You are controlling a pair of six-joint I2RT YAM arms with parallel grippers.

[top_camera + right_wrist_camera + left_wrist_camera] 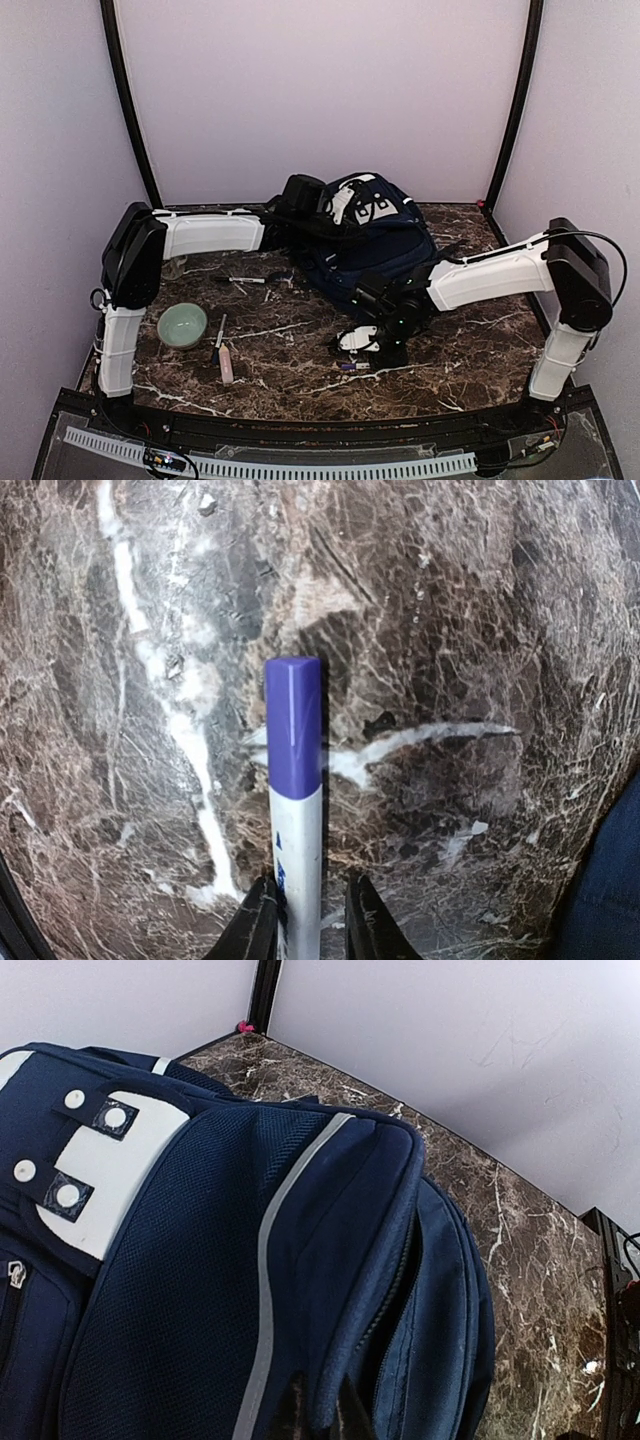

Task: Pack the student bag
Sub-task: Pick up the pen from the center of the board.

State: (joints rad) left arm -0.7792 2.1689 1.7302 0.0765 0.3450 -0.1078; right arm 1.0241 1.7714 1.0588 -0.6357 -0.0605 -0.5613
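The student bag (375, 235) lies at the back middle of the marble table, navy with white patches and a grey stripe. It fills the left wrist view (200, 1260), its zipped opening gaping a little. My left gripper (322, 212) reaches it from the left and is shut (320, 1415) on a fold of fabric at the opening's edge. A marker (295, 780) with a purple cap and white barrel lies on the table (350, 367) in front of the bag. My right gripper (308, 910) (360, 350) straddles its barrel. The left finger touches it and the right finger stands slightly off.
A pale green bowl (182, 325) sits at the left front. Beside it lie a dark-handled tool (217, 340) and a pinkish stick (227, 365). Pens (245, 280) lie left of the bag. Lilac walls close in three sides.
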